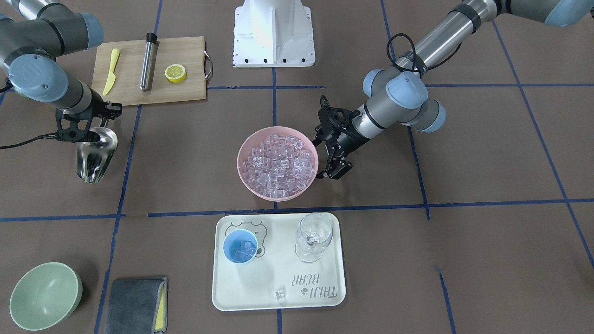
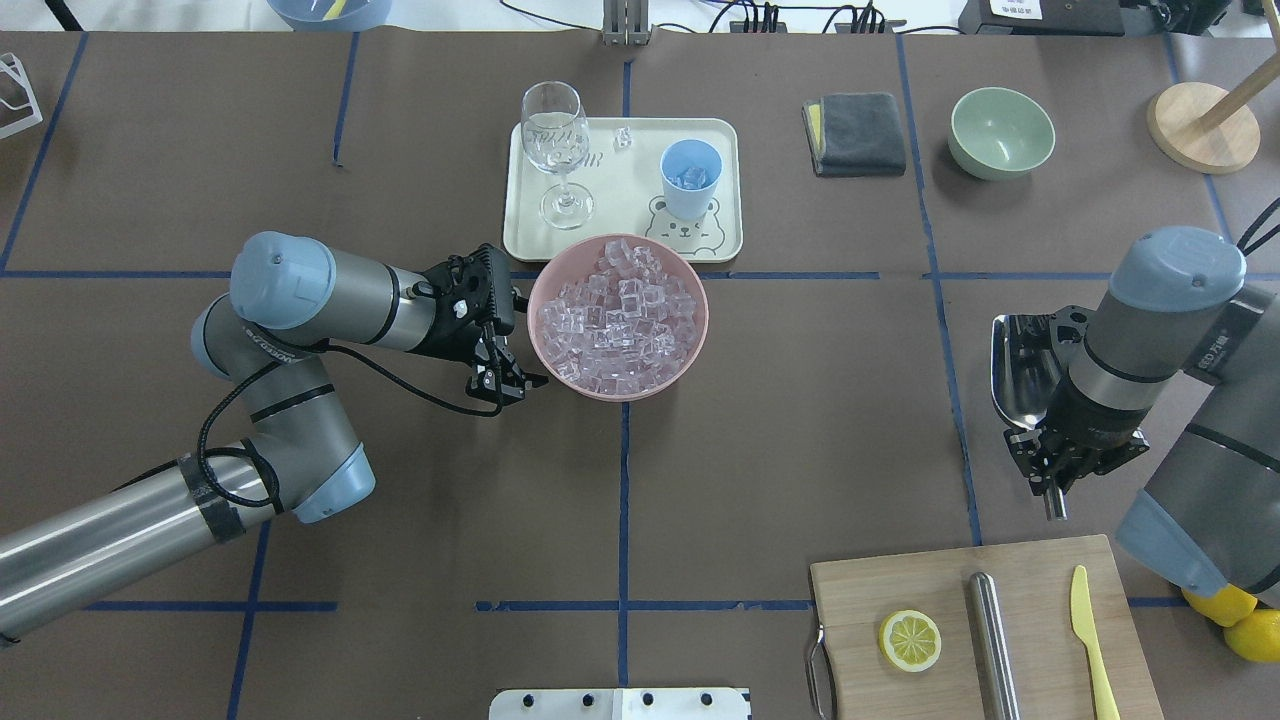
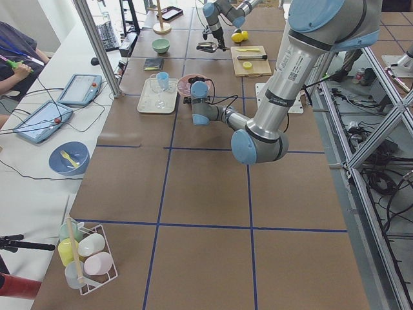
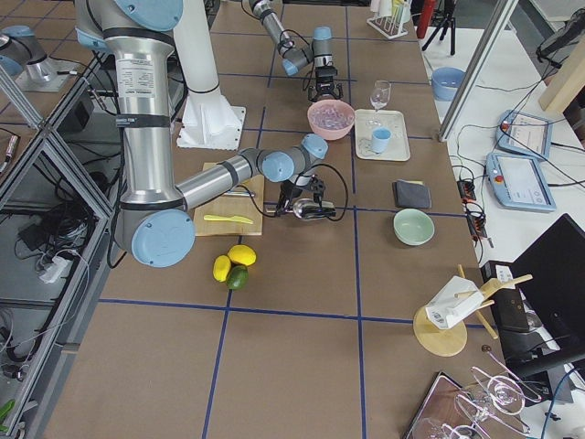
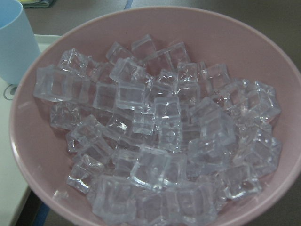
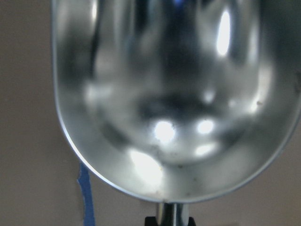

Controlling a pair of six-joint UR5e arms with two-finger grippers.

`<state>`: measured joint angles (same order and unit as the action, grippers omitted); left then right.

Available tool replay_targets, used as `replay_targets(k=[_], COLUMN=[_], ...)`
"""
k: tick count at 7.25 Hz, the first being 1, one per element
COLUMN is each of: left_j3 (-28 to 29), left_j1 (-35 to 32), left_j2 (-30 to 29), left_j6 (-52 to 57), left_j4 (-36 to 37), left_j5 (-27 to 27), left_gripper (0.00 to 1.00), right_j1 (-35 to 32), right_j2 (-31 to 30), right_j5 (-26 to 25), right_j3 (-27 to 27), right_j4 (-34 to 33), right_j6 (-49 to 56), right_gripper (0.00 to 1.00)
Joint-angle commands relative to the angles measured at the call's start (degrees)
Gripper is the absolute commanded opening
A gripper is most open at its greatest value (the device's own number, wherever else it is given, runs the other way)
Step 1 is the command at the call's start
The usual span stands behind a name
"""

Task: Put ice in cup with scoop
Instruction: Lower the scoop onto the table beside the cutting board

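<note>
The ice (image 1: pixel 277 160) is heaped in a pink bowl (image 2: pixel 690 345) at mid-table. On the white tray (image 1: pixel 278 278) the light-blue cup (image 1: pixel 240 246) stands upright with a few cubes in it, and one loose cube (image 1: pixel 280 294) lies nearby. My left gripper (image 2: pixel 500 382) hangs open just outside the bowl's rim, and both fingers stay outside the bowl. Far to the other side, my right gripper (image 2: pixel 1052 478) is shut on the handle of the steel scoop (image 2: pixel 1020 365). The scoop's trough (image 6: pixel 164 94) is empty and sits low over the table.
A clear wine glass (image 1: pixel 314 236) stands on the tray beside the cup. Near the right arm a wooden board (image 2: pixel 980 630) carries a lemon half, a yellow knife and a steel cylinder. A green bowl (image 2: pixel 1002 130) and a grey cloth (image 2: pixel 855 133) lie beyond the tray.
</note>
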<state>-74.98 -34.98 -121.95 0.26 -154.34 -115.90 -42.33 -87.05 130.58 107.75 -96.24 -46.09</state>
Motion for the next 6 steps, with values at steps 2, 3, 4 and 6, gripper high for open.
replay_targets(k=[2,3,4,6], left_j3=[0.1,0.1,0.1,0.01], left_j1=[0.0,0.0,0.0,-0.09], left_j2=[0.05,-0.04,-0.04,0.05], left_j6=[0.0,0.0,0.0,0.0], left_j4=[0.0,0.0,0.0,0.0], left_j5=[-0.03,-0.03,-0.03,-0.03], left_gripper=[1.0,1.0,1.0,1.0], right_j1=[0.05,0.05,0.05,-2.65], right_j2=[0.57,0.57,0.74,3.53], right_j5=[0.03,0.03,0.03,-0.75], right_j3=[-0.09,-0.09,-0.09,0.96], right_j4=[0.0,0.0,0.0,0.09], right_j6=[-0.32,-0.32,-0.32,-0.32], right_gripper=[0.97,1.0,1.0,1.0])
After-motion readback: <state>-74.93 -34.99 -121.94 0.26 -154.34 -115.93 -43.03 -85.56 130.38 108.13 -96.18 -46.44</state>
